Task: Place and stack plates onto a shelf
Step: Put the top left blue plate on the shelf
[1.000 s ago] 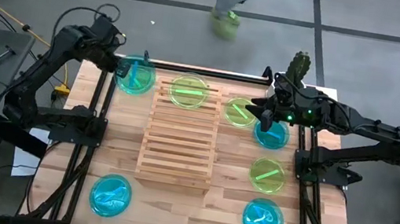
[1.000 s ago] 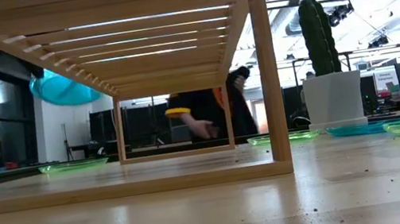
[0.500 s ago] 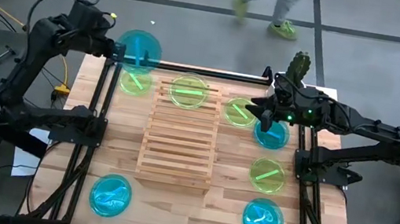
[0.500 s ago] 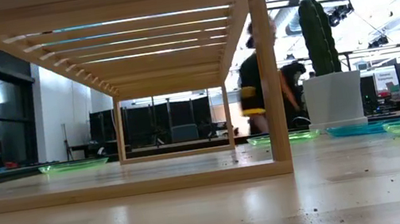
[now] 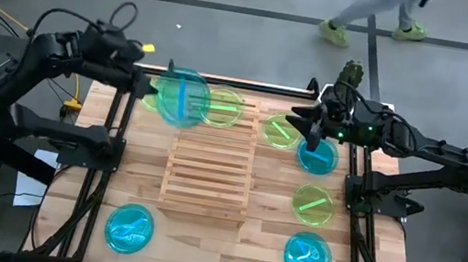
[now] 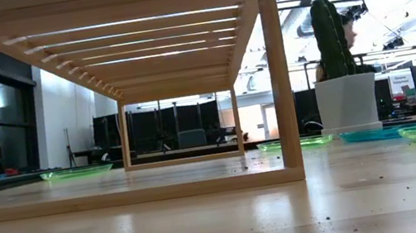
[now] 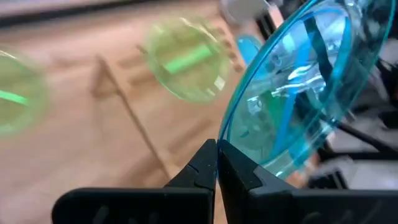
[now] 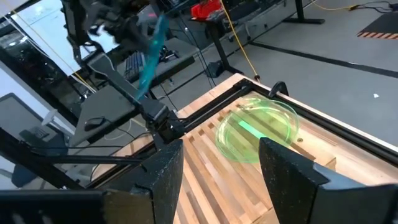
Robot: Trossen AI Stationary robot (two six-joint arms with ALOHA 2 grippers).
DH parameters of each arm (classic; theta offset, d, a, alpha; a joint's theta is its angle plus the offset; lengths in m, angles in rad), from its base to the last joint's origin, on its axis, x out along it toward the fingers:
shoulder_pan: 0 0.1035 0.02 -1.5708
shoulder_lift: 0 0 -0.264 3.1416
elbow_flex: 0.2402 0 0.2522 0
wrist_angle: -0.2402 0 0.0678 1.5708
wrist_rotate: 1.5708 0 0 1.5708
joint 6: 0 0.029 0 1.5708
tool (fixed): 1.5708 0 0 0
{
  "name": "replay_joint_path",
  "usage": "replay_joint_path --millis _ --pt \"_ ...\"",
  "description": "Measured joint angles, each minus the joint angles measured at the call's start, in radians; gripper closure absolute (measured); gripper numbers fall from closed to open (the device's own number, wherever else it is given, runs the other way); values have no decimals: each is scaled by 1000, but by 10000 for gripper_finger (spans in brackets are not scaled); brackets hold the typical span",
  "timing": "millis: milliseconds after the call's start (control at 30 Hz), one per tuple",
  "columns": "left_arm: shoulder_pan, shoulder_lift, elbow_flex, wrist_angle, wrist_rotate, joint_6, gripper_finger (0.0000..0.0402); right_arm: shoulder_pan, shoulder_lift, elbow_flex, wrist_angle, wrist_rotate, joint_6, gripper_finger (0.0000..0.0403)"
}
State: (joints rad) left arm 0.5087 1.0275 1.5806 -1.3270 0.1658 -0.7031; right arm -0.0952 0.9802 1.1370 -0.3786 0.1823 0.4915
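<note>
Left gripper [image 5: 145, 90]: clamped on the rim of a cyan plate [image 5: 182, 97], which is held in the air, tilted, over the far left corner of the shelf [image 5: 210, 160]. Right gripper [image 5: 302, 123]: fingers spread apart, nothing held, poised over the table's far right part, above a green plate [image 5: 280, 131] and a cyan plate [image 5: 318, 156]. One green plate [image 5: 223, 105] is seen lying on the shelf's far end. Other plates are laid on the table [image 5: 256, 232]: green [image 5: 313, 204], cyan [image 5: 307, 256], cyan [image 5: 129, 229]
</note>
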Motion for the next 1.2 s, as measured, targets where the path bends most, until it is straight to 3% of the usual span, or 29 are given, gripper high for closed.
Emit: replay_joint_path --millis 300,533,933,1067,1200 --pt "-361 94 0 102 -54 -242 401 0 0 0 1 -29 -2 210" --pt "-535 219 0 114 -92 -347 401 0 0 0 1 -34 -5 210" --pt "-569 346 0 85 -203 -369 401 0 0 0 -6 -41 -93 210" --pt "-536 366 -1 24 -201 -364 401 0 0 0 -23 -40 -100 210" --pt "-488 367 -30 65 -141 -360 401 0 0 0 -41 -40 -107 210"
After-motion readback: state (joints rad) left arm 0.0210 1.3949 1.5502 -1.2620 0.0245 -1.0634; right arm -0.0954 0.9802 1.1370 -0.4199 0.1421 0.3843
